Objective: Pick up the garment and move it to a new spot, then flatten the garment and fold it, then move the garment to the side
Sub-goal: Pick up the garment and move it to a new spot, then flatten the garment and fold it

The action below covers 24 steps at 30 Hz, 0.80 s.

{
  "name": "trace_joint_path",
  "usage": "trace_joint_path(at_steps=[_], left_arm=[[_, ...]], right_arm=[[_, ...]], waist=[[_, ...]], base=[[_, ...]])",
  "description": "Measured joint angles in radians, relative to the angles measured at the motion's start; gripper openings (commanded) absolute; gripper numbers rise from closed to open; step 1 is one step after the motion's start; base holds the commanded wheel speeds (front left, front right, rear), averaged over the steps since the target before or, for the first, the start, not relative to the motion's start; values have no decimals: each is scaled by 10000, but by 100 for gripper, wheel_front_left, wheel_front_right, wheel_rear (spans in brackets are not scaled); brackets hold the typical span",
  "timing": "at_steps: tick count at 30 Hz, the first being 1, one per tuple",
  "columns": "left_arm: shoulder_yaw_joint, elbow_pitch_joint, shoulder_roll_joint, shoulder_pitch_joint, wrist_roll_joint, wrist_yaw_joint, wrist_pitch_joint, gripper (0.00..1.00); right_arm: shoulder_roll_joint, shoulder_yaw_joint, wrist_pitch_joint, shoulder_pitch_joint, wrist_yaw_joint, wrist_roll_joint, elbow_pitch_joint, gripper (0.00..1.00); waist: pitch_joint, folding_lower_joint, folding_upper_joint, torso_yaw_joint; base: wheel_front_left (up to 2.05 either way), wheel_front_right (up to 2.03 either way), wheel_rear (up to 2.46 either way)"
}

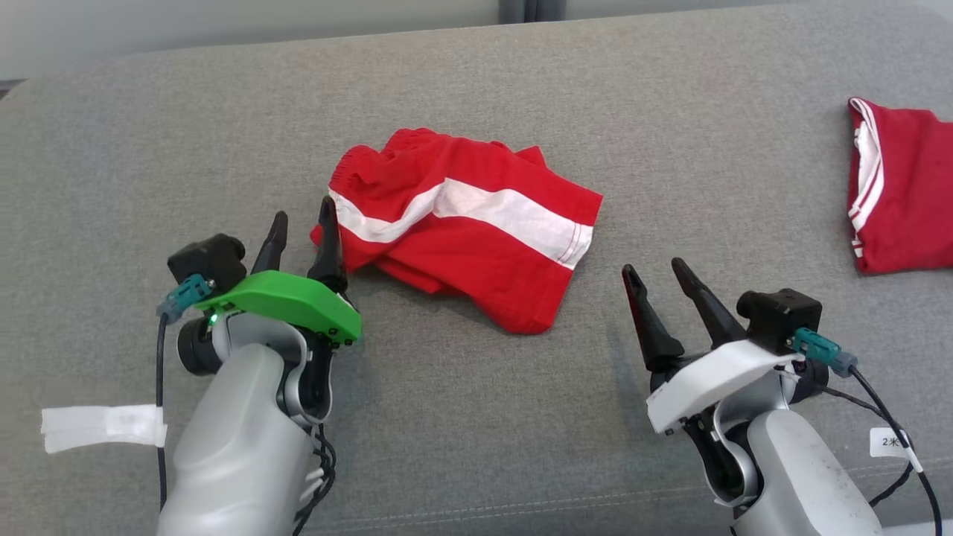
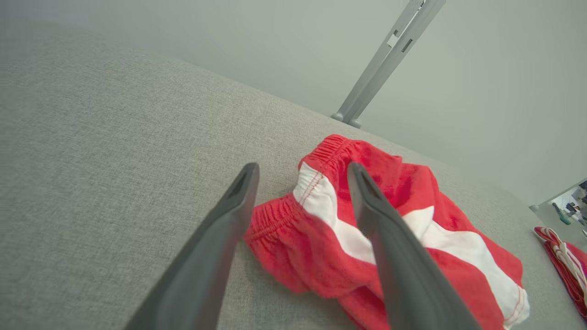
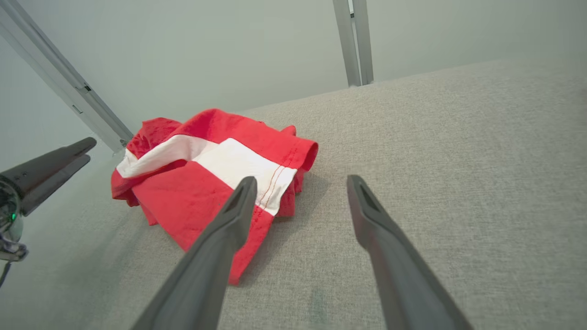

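Observation:
The garment point(image 1: 465, 223) is a pair of red shorts with a white stripe, lying loosely folded on the grey cushion. My left gripper point(image 1: 303, 214) stands open at its left edge, fingertips beside the elastic waistband point(image 2: 321, 151), with no cloth between the fingers. In the left wrist view the shorts point(image 2: 399, 229) lie just ahead of and partly behind the right finger. My right gripper point(image 1: 653, 266) is open to the right of the shorts, apart from them. The right wrist view has the shorts point(image 3: 202, 183) ahead on the left and the left gripper's fingers point(image 3: 50, 160) at the far left.
A second red garment with white trim point(image 1: 897, 186) lies folded at the right edge of the grey cushion point(image 1: 223, 134). A white tape strip point(image 1: 100, 426) lies at the lower left. A metal post point(image 3: 353, 41) rises behind the cushion's far edge.

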Motion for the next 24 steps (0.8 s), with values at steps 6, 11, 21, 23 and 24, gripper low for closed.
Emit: trace_joint_path(at_steps=[6, 11, 21, 23, 24], left_arm=[[73, -1404, -6, 1315, 803, -217, 0, 100], [-38, -2690, -10, 2536, 1223, -236, -2, 100], [-334, -4684, -12, 3940, 1425, 203, -2, 100], [-288, -4886, -12, 4049, 1430, 284, -2, 100], [-230, -4959, -12, 4095, 1440, 322, 0, 100]], right_arm=[[0, 44, 104, -390, 0, 995, 1264, 100], [2, 69, 82, -1034, -2, 1599, 2368, 100], [-2, 616, 303, -1887, -4, 2382, 4506, 100], [4, 821, 299, -1898, -4, 2859, 4594, 100], [15, 913, 290, -1917, -4, 3051, 4667, 100]], waist=[[-110, 0, 0, 550], [-133, 0, 0, 972], [-79, 0, 0, 1675], [-83, 0, 0, 1771], [-85, 0, 0, 1807]], base=[[0, 0, 0], [0, 0, 0], [0, 0, 0], [0, 0, 0], [0, 0, 0]])
